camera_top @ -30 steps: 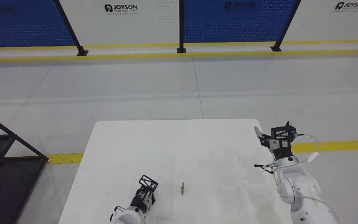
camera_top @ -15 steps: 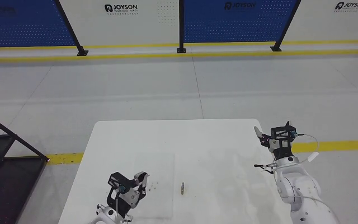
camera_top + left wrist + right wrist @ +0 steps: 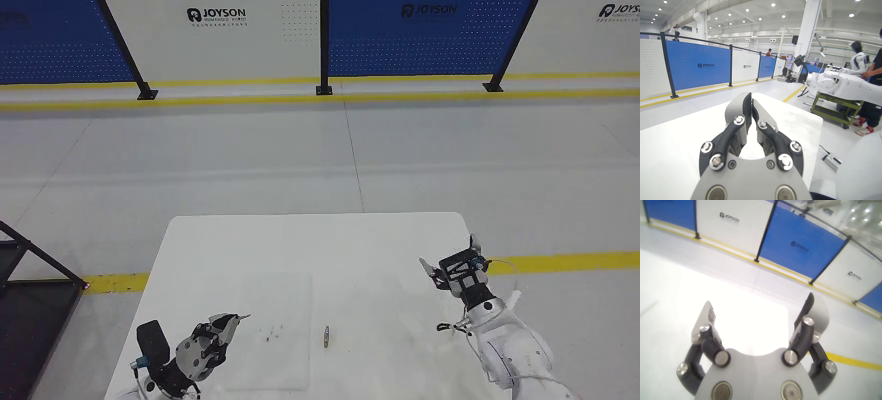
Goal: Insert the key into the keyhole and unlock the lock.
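While raised over the near left part of the counter (image 3: 300, 240), points the left gripper (image 3: 232, 321) toward a small metal piece (image 3: 325, 336) lying flat mid-counter, near but apart. Too small to tell for sure. Probably the lock, set in the open middle within reach of either arm. Between gripper and piece, a few dark specks (image 3: 272, 335), not identifiable.

On the left, jaws pressed together at the ribbed pads (image 3: 747, 106), with a thin key pinched between them and nothing else touched. Looks like a grasping posture rather than an empty one. Would need spreading before closing on anything else.

On the right side of the counter, holds the right gripper (image 3: 448, 260) raised and well apart from the metal piece. Jaws there spread wide and empty, fingertips (image 3: 808, 302) far from each other, with bare counter behind the gap. Reads as readiness to receive or steady something, though nothing lies close by.

Judging by this layout, barely begun. Key in the left gripper, no keyhole engaged, and the piece not yet picked up.
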You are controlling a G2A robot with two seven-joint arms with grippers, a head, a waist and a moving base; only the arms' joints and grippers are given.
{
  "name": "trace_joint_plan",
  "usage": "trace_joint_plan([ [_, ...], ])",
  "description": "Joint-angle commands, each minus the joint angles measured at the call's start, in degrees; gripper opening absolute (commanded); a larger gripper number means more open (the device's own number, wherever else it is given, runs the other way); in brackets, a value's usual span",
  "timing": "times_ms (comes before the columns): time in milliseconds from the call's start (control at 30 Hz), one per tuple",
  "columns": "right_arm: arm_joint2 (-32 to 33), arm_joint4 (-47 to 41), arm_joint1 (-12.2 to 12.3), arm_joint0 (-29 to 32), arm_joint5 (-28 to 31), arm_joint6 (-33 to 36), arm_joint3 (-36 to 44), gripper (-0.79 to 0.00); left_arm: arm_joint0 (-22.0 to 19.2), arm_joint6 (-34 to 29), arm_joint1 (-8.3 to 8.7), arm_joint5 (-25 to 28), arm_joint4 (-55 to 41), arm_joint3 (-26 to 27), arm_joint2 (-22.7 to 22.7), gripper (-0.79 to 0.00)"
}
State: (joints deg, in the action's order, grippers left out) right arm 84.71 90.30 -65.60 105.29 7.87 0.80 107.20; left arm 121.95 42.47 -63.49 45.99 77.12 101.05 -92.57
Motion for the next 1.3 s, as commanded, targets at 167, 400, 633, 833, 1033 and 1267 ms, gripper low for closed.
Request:
trace_joint_plan([
  [167, -12.0, 13.5, -0.1, 4.0, 6.5, 1.0, 1.4, 0.000, -0.4, 0.6, 0.04, 0.4, 0.3, -0.6, 0.1, -0.785],
  [400, -23.7, 20.0, -1.2, 2.8, 6.4, 3.0, -3.0, 0.000, -0.4, 0.6, 0.04, 0.4, 0.3, -0.6, 0.1, -0.785],
  [633, -30.3, 15.6, -3.0, 0.0, 1.1, 4.4, -7.3, 0.000, -0.4, 0.6, 0.04, 0.4, 0.3, -0.6, 0.1, -0.785],
  [833, -34.2, 11.8, -4.6, -2.7, -5.6, 5.2, -11.0, 0.000, -0.4, 0.6, 0.04, 0.4, 0.3, -0.6, 0.1, -0.785],
  [1033, -37.0, 8.1, -6.1, -5.2, -10.7, 4.0, -15.4, -0.058, -0.4, 0.6, 0.04, 0.4, 0.3, -0.6, 0.1, -0.785],
  [1267, -39.1, 7.6, -7.0, -6.9, -13.6, 2.8, -18.6, -0.397, -0.4, 0.6, 0.04, 0.4, 0.3, -0.6, 0.1, -0.785],
])
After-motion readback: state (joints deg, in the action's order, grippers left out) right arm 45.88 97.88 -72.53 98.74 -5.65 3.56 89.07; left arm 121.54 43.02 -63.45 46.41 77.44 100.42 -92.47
